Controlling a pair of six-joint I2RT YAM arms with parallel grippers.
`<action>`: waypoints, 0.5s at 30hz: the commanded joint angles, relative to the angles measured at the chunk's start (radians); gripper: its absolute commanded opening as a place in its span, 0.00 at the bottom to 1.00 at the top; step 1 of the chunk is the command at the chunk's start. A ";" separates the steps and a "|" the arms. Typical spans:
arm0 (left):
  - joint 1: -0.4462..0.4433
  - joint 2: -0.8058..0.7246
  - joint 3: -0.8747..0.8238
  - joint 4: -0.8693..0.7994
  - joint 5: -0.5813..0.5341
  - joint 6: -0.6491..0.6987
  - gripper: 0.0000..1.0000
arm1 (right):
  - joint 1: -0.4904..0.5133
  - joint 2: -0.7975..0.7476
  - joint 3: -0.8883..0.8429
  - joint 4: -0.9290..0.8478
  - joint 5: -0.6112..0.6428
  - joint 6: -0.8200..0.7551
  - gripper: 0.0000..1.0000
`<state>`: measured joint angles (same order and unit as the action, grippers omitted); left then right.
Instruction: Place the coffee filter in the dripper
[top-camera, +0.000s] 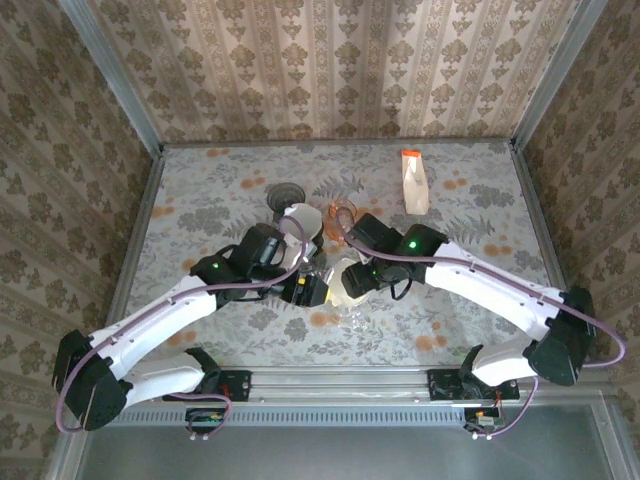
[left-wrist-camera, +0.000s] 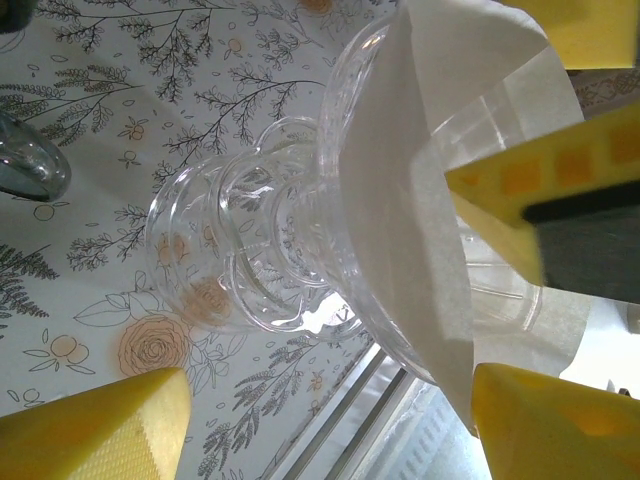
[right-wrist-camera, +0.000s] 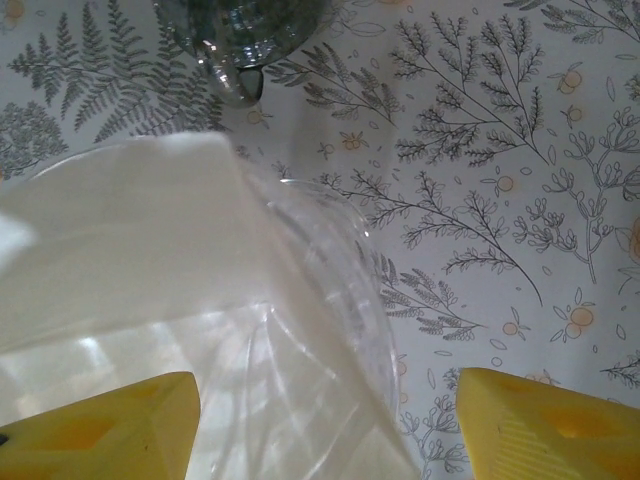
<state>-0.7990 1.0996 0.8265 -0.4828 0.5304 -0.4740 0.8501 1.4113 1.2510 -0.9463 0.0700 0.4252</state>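
Observation:
The clear glass dripper (top-camera: 352, 305) stands on the floral tablecloth between the two arms. The white paper coffee filter (left-wrist-camera: 400, 200) lies across its mouth, with one flap hanging over the rim. In the left wrist view the dripper (left-wrist-camera: 260, 240) shows its ribbed foot and cone. My left gripper (left-wrist-camera: 325, 430) is open, and its yellow right finger sits close to the filter's edge. My right gripper (right-wrist-camera: 325, 425) is open above the filter (right-wrist-camera: 130, 230) and the dripper's wall (right-wrist-camera: 330, 290), its fingers straddling the rim. The grippers (top-camera: 315, 288) (top-camera: 350, 283) almost meet.
A glass vessel (top-camera: 285, 195) stands just behind the arms, and it also appears at the top of the right wrist view (right-wrist-camera: 240, 30). A white round object (top-camera: 300, 222) and an orange-tinted glass (top-camera: 343, 212) sit beside it. A packet with an orange top (top-camera: 415, 180) lies at the back right.

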 joint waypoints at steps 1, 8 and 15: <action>-0.005 0.002 0.029 -0.008 -0.001 0.023 0.76 | -0.017 0.043 0.024 0.011 -0.012 -0.009 0.70; -0.006 0.005 0.026 0.007 -0.006 0.020 0.76 | -0.030 0.107 0.025 0.030 -0.014 -0.028 0.69; -0.006 0.011 0.023 0.013 -0.004 0.017 0.77 | -0.031 0.153 0.006 0.054 -0.013 -0.031 0.69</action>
<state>-0.7990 1.1004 0.8265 -0.4789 0.5274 -0.4740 0.8223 1.5410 1.2510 -0.9115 0.0628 0.4133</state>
